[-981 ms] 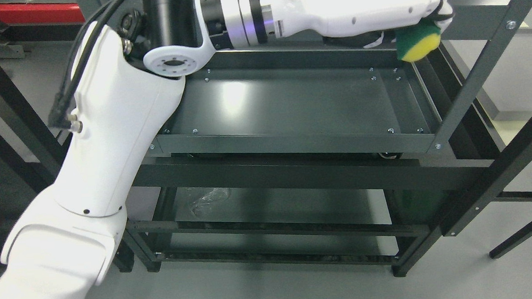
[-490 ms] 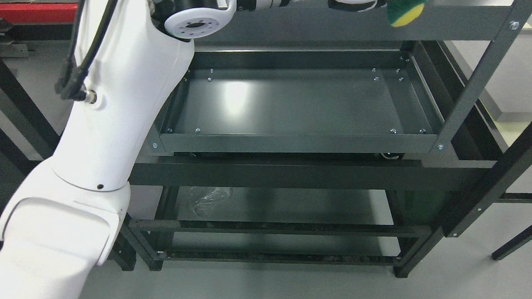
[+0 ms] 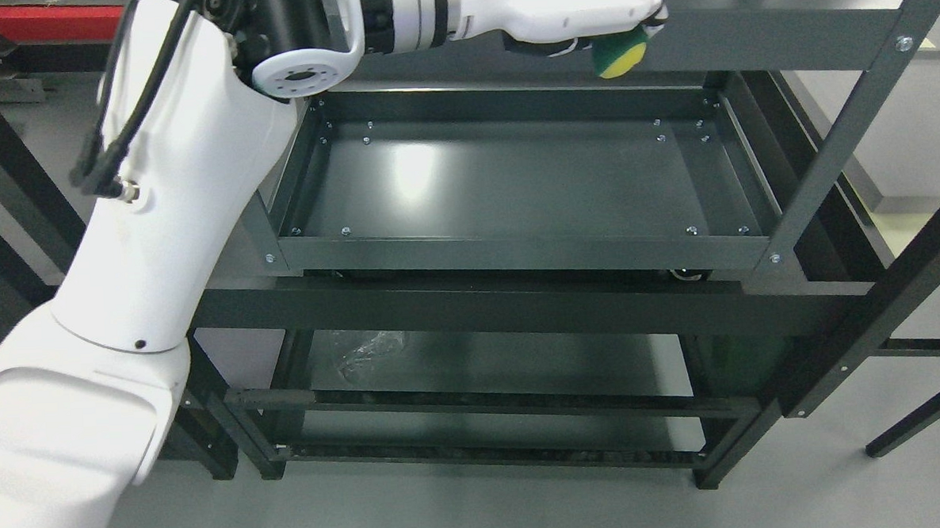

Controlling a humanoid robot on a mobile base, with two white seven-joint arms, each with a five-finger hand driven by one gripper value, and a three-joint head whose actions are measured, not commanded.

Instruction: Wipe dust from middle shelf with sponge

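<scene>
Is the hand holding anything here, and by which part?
Yes: the left hand grips the sponge by its green upper side; the yellow underside faces down.

- Left arm [image 3: 144,254]: white casing, enters from the lower left corner, rises steeply to an elbow joint near the top of the frame, then turns right.
- Cable: black, runs along the outer side of the upper segment.
- Forearm and wrist [image 3: 403,13]: near level along the top edge, with black and silver rings at the wrist.
- Left hand [image 3: 578,9]: white, palm down, fingers curled over and clamped on a sponge [image 3: 619,53].
- Right arm: not visible.
</scene>
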